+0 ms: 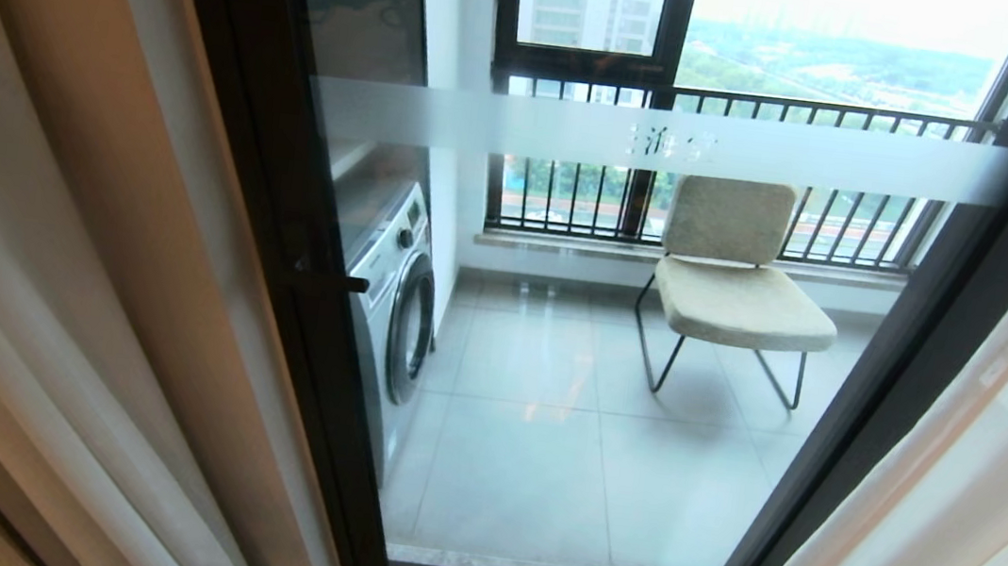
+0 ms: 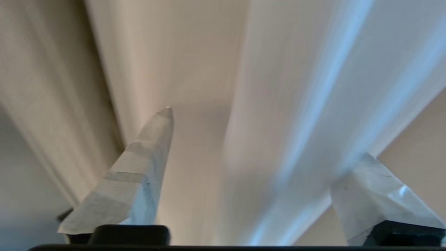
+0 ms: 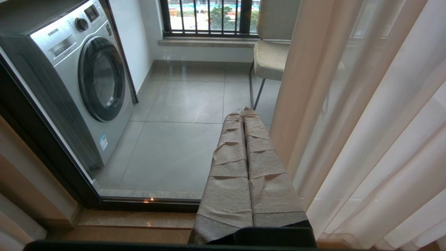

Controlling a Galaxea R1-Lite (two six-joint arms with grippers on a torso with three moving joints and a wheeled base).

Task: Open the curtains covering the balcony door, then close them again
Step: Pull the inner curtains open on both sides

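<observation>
Left gripper (image 2: 258, 167) spread wide vs the curtains (image 2: 195, 69), nothing pinched; right gripper (image 3: 244, 115) pressed together, parked near glass; balcony door (image 1: 610, 352) uncovered, so I'd bunch a thick fold b4 dragging right.

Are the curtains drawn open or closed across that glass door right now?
Open. The curtains hang bunched at either side, leaving the balcony door uncovered; the washing machine and chair show through it.
</observation>
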